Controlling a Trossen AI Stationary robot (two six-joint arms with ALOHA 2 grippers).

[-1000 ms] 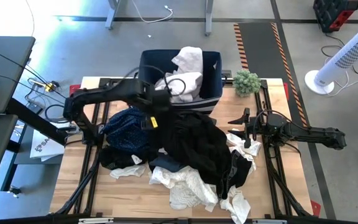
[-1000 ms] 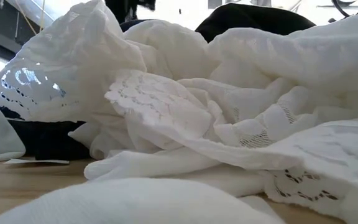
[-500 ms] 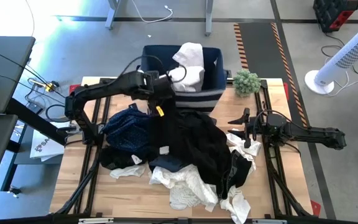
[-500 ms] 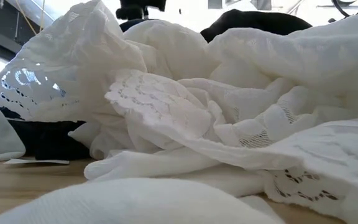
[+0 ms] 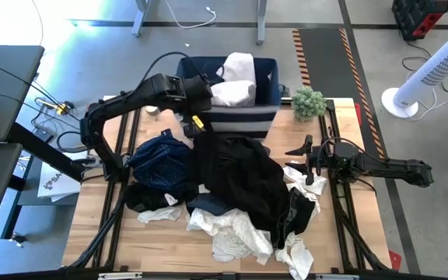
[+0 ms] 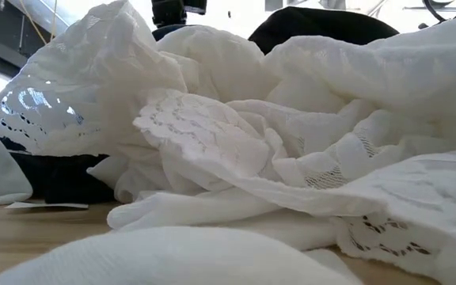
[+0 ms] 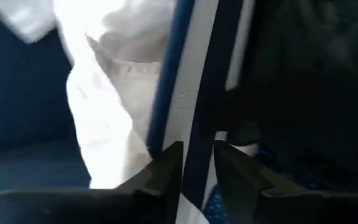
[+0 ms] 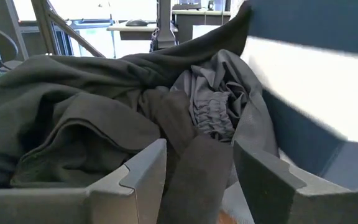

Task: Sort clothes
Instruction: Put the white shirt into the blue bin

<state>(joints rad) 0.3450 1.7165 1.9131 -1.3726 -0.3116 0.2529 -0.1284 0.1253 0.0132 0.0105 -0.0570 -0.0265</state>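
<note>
Left gripper (image 5: 198,97) over bin (image 5: 264,85) rim (open), right gripper (image 5: 306,162) beside clothes (image 5: 236,175)

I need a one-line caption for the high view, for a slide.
Left pincer at the blue bin holding white clothes; right pincer waits beside the black pile.

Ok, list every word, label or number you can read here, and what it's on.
None can be read.
White sheet beside the table: dark print, too small to read.
Yellow tag on the left arm: no legible text.
Clothes and bin: no lettering visible.
</note>
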